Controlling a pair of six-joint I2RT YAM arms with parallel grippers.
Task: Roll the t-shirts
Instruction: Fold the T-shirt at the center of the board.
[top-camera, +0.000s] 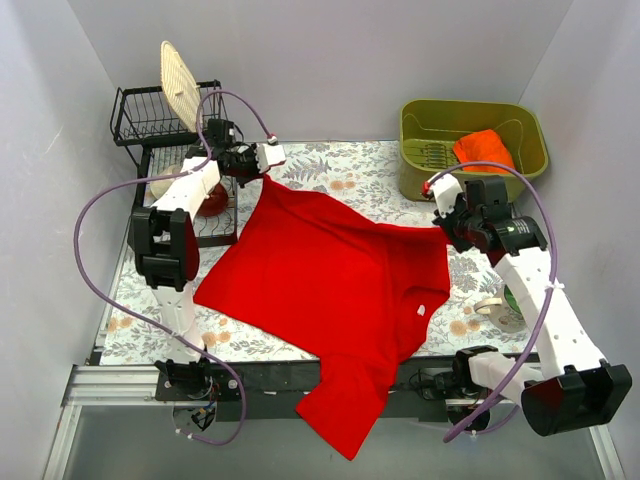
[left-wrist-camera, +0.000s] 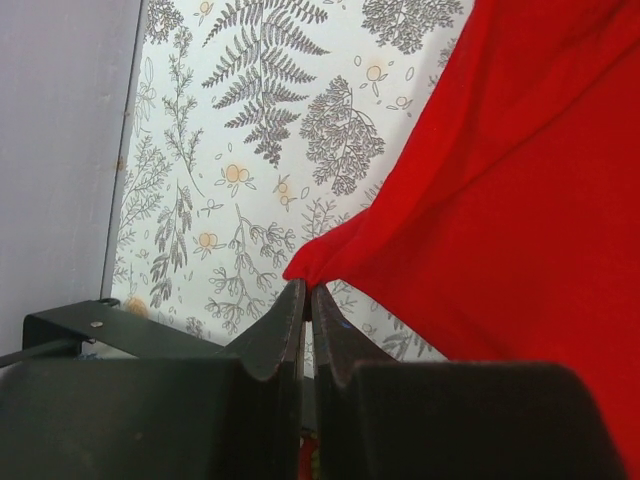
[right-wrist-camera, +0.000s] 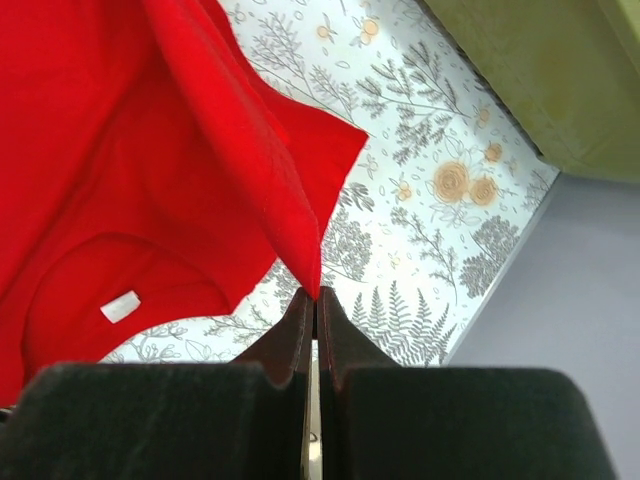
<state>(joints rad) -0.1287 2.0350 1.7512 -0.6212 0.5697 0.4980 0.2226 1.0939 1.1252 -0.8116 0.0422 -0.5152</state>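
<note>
Sprawling, the red t-shirt (top-camera: 330, 280) covers the fern-print table (top-camera: 345, 165) and droops over its near edge, one corner clamped in the left gripper (left-wrist-camera: 306, 295), another in the right gripper (right-wrist-camera: 316, 298); beyond, a green bin (top-camera: 410, 172) holds what seems orange cloth (top-camera: 483, 148).

Overhead view; wrist views close on t-shirt (top-camera: 330, 280)

t-shirt (left-wrist-camera: 520, 200) cut off in wrist views, red round item (top-camera: 214, 204) partly behind left arm (top-camera: 188, 188)

Bright, even, soft-shadowed light; wrist views blurred on the near dark foreground.
</note>
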